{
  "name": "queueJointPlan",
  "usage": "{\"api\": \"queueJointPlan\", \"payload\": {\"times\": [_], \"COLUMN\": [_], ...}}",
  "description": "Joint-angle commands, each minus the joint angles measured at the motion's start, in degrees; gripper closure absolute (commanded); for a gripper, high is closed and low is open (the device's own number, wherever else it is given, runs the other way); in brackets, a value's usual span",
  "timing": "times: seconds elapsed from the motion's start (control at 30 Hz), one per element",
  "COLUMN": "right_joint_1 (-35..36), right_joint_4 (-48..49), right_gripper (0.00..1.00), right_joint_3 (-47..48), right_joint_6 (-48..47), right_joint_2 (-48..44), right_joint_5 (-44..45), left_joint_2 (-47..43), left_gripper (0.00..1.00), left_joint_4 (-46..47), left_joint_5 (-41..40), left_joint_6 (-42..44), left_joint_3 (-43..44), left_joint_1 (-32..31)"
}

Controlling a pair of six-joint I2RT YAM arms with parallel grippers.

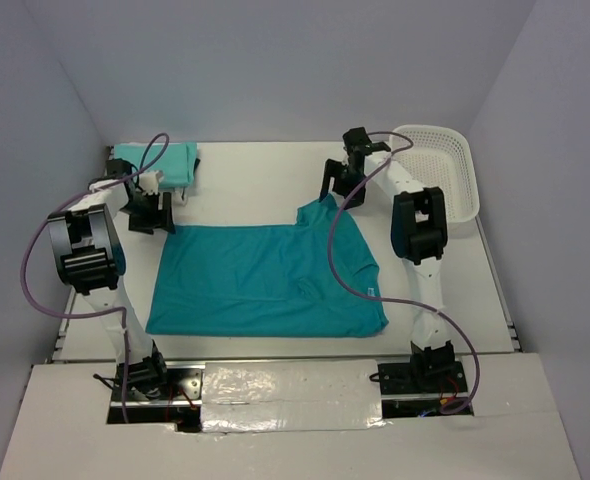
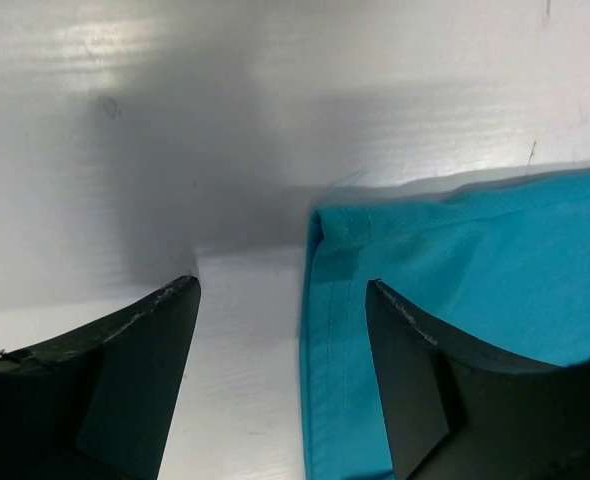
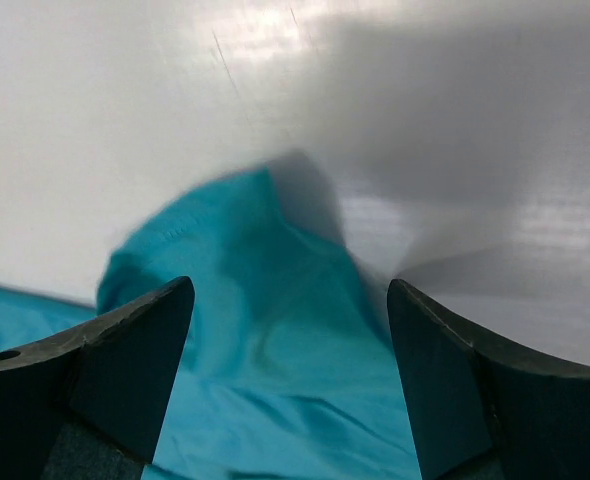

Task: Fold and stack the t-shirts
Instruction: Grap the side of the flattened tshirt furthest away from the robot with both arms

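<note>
A teal t-shirt lies spread flat across the middle of the table. Its hemmed far-left corner sits between the fingers of my left gripper, which stands open just above it with nothing pinched. My right gripper hovers open over the shirt's raised far-right corner, the cloth lying loose between its fingers. A folded pale mint t-shirt rests at the far left of the table, behind the left gripper.
A white plastic lattice basket stands at the far right, close beside the right arm. Purple cables loop from both arms, one over the shirt's right side. The table's side rails run along left and right.
</note>
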Motion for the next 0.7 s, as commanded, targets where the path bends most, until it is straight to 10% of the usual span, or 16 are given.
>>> {"api": "queueJointPlan", "payload": {"times": [0.0,0.17,0.3,0.47,0.67], "right_joint_1": [0.1,2.4,2.5,1.7,1.7], "right_joint_4": [0.1,-1.9,-0.5,0.7,2.4], "right_gripper": [0.16,0.23,0.59,0.97,1.0], "right_joint_3": [6.1,9.4,4.9,1.8,-6.7], "right_joint_6": [1.7,1.5,1.8,1.1,-0.5], "right_joint_2": [5.4,8.9,6.7,1.9,-9.2], "right_joint_5": [-0.7,-2.4,-1.7,-0.7,0.1], "left_joint_2": [4.0,5.6,5.3,3.3,-2.4], "left_gripper": [0.2,0.21,0.31,0.99,1.0], "left_joint_4": [1.6,1.4,1.2,2.5,1.0], "left_joint_5": [2.7,4.9,4.5,2.4,3.7], "left_joint_6": [-0.9,-1.7,-1.0,-0.3,4.8], "left_joint_3": [1.0,2.3,0.7,-0.6,0.5], "left_joint_1": [-1.3,-3.2,-4.7,-4.2,-4.0]}}
